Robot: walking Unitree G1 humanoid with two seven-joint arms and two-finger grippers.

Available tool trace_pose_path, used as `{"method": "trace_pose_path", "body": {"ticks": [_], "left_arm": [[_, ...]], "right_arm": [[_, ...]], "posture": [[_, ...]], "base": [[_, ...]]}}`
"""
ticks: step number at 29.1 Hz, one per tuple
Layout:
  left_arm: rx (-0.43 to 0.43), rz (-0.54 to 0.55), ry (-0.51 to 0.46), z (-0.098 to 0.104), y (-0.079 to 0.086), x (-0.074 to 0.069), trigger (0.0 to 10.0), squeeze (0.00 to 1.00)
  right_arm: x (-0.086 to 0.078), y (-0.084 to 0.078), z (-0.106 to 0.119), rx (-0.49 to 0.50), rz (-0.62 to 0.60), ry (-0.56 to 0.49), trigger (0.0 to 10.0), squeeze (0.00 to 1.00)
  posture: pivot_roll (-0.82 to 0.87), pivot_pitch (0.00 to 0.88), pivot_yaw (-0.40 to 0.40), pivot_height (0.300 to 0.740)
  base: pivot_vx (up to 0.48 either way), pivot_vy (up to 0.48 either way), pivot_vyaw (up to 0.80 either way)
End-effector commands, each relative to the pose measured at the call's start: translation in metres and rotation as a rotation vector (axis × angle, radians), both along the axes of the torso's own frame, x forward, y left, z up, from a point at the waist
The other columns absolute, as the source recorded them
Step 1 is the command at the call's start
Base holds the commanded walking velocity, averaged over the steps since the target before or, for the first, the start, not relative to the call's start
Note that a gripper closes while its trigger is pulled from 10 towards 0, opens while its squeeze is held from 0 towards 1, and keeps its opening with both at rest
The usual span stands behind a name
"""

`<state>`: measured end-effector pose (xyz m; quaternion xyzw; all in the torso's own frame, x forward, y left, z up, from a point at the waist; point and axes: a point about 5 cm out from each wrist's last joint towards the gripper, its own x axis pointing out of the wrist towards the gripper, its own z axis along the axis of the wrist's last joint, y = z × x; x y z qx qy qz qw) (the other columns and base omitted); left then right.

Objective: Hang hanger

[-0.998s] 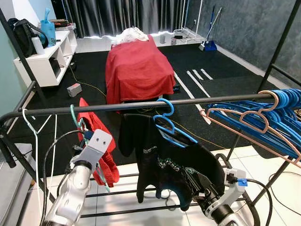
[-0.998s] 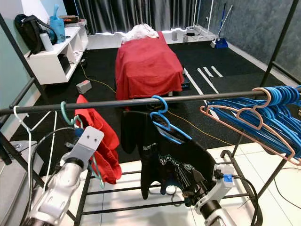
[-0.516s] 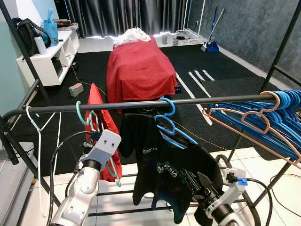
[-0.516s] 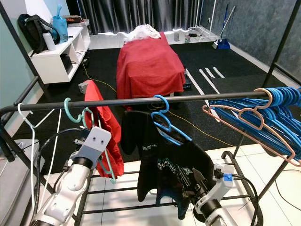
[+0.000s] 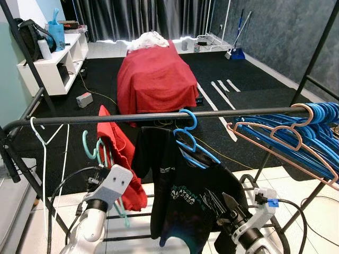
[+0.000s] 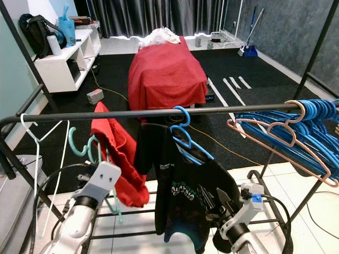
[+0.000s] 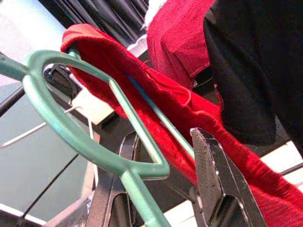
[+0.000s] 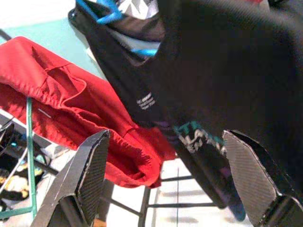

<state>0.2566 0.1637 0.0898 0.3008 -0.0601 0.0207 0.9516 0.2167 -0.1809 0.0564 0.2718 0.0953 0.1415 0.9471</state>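
Teal hanger (image 5: pixel 100 159) with red garment (image 5: pixel 123 164) sits in your left gripper (image 7: pixel 163 189), clamped at 7 o'clock under the rail (image 5: pixel 159 116); your right gripper (image 8: pixel 165 179) gapes wide, holding nothing.

The right end effector (image 8: pixel 170 184) is seen with its two black fingers (image 8: pixel 87 177) spread wide apart. Between them a black printed T-shirt (image 8: pixel 213 90) hangs on a blue hanger (image 8: pixel 102 10), with a red garment (image 8: pixel 71 118) draped beside it.

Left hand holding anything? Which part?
Yes: the left hand grips the green hanger, carrying red shorts, at its neck below the hook.
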Motion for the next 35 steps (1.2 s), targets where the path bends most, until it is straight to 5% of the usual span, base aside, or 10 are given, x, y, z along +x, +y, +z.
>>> {"method": "trace_pose_path", "body": {"ticks": [1, 5, 6, 12, 19, 22, 23, 26, 27, 35], "left_arm": [[0.029, -0.014, -0.056, 0.010, 0.003, -0.001, 10.0, 0.00], [0.043, -0.017, -0.051, 0.010, 0.006, -0.005, 10.0, 0.00], [0.052, -0.026, -0.054, 0.013, 0.007, -0.006, 10.0, 0.00], [0.054, -0.049, -0.080, 0.024, 0.003, -0.006, 10.0, 0.00], [0.044, -0.097, -0.125, 0.040, -0.007, 0.000, 10.0, 0.00], [0.041, -0.125, -0.148, 0.049, -0.012, 0.003, 10.0, 0.00], [0.041, -0.147, -0.165, 0.055, -0.016, 0.005, 10.0, 0.00], [0.039, -0.174, -0.184, 0.064, -0.021, 0.007, 10.0, 0.00], [0.038, -0.199, -0.199, 0.070, -0.025, 0.008, 10.0, 0.00], [0.034, -0.282, -0.245, 0.087, -0.037, 0.006, 10.0, 0.00]], "right_arm": [[-0.002, -0.003, -0.005, -0.003, -0.007, 0.028, 10.0, 0.00], [0.002, 0.010, 0.005, -0.085, 0.188, -0.017, 10.0, 0.00], [0.011, 0.024, 0.024, -0.090, 0.335, -0.109, 10.0, 0.00], [0.033, 0.040, 0.072, -0.217, 0.549, -0.369, 10.0, 0.00], [0.054, 0.037, 0.095, -0.372, 0.556, -0.500, 10.0, 0.00], [0.059, 0.039, 0.100, -0.376, 0.574, -0.526, 10.0, 0.09], [0.062, 0.041, 0.103, -0.385, 0.596, -0.542, 10.0, 0.22], [0.067, 0.045, 0.103, -0.422, 0.594, -0.545, 10.0, 0.14], [0.074, 0.047, 0.101, -0.456, 0.570, -0.532, 10.0, 0.00], [0.096, 0.052, 0.098, -0.535, 0.426, -0.521, 10.0, 0.00]], "posture": [[-0.17, 0.000, -0.052, 0.740], [-0.15, 0.000, -0.047, 0.740], [-0.12, 0.000, -0.054, 0.740], [-0.08, 0.000, -0.045, 0.740], [-0.07, 0.000, -0.020, 0.740], [-0.06, 0.000, -0.008, 0.740], [-0.06, 0.000, -0.006, 0.740], [-0.05, 0.000, 0.000, 0.740], [-0.05, 0.000, 0.002, 0.740], [-0.04, 0.000, -0.001, 0.740]], "base": [[-0.409, 0.000, 0.00], [-0.418, 0.000, 0.00], [-0.420, 0.000, 0.00], [-0.418, 0.000, 0.00], [-0.415, 0.000, 0.00], [-0.412, 0.000, 0.00], [-0.412, 0.000, 0.00], [-0.405, 0.000, 0.00], [-0.375, 0.000, 0.00], [-0.186, 0.000, 0.00]]}}
